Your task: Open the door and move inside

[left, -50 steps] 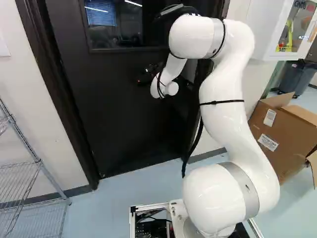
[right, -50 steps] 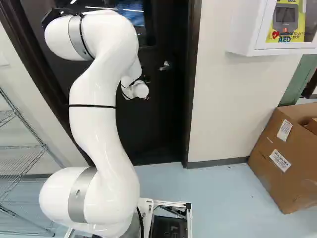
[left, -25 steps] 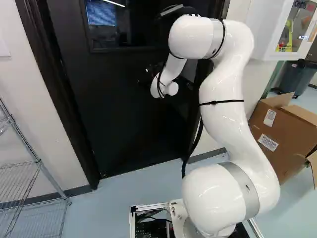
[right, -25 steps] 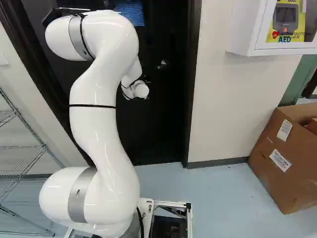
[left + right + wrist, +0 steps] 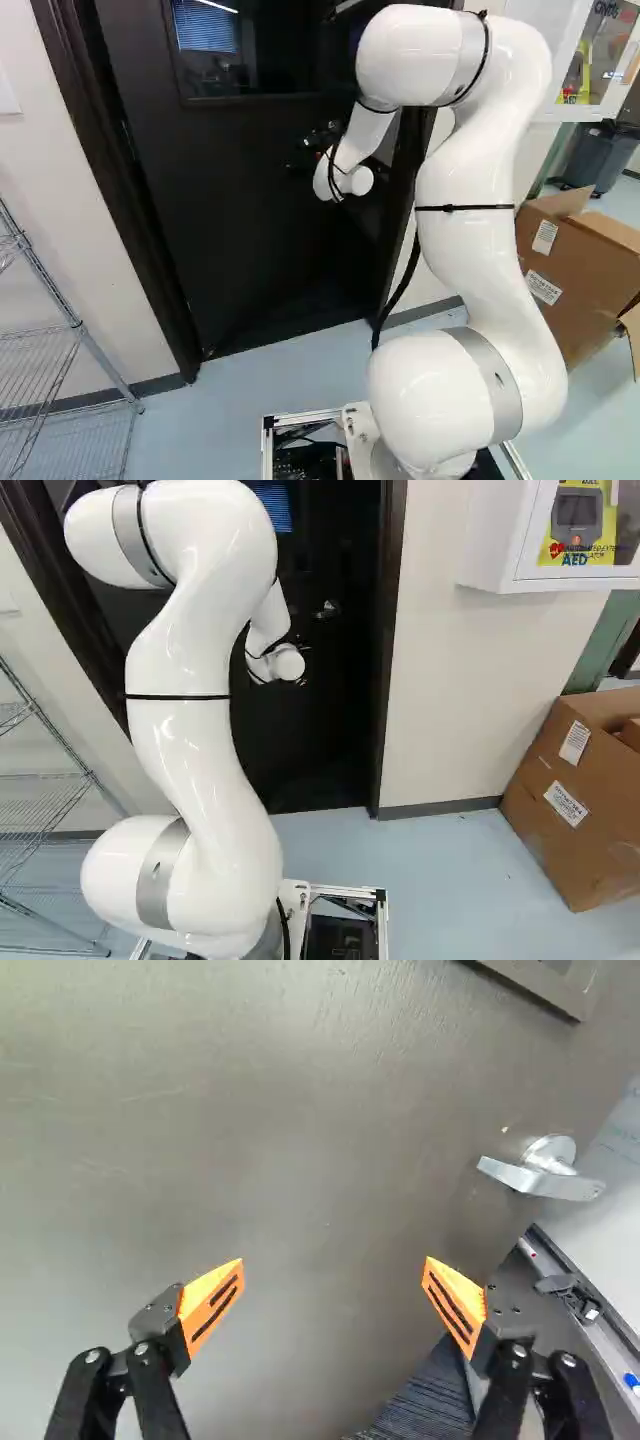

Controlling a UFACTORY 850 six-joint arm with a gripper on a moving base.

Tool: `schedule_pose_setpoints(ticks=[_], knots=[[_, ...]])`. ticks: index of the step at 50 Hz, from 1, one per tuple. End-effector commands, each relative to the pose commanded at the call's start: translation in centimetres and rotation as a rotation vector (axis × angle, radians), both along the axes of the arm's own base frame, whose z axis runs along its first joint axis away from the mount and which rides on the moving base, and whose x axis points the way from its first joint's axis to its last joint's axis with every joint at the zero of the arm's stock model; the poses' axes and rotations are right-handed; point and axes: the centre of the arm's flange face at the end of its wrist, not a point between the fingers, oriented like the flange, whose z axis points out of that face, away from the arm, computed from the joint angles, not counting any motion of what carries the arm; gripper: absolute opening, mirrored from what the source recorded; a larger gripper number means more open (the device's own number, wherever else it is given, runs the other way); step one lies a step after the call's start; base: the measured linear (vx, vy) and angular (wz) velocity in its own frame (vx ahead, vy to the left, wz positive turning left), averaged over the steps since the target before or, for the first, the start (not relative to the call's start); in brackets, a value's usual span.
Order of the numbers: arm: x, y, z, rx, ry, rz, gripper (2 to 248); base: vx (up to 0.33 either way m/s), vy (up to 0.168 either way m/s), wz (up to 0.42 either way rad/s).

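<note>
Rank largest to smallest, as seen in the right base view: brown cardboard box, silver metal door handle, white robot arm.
1. White robot arm
2. Brown cardboard box
3. Silver metal door handle

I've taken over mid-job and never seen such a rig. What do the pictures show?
You're driving a white arm, shown in two views from cameras on its base, behind it to left and right. The wrist camera looks along the black gripper, whose orange-padded fingers stand open, holding nothing. Ahead is a dark door; its lever handle sits off to one side of the fingers. On the floor stand a cardboard box and a wire shelf.
</note>
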Motion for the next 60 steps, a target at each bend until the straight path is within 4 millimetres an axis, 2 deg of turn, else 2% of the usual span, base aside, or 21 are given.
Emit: schedule_pose_setpoints(ticks=[60], knots=[[-12.0, -5.2, 1.3, 0.042, 0.06, -0.164, 247, 0.0, 0.0, 0.0]])
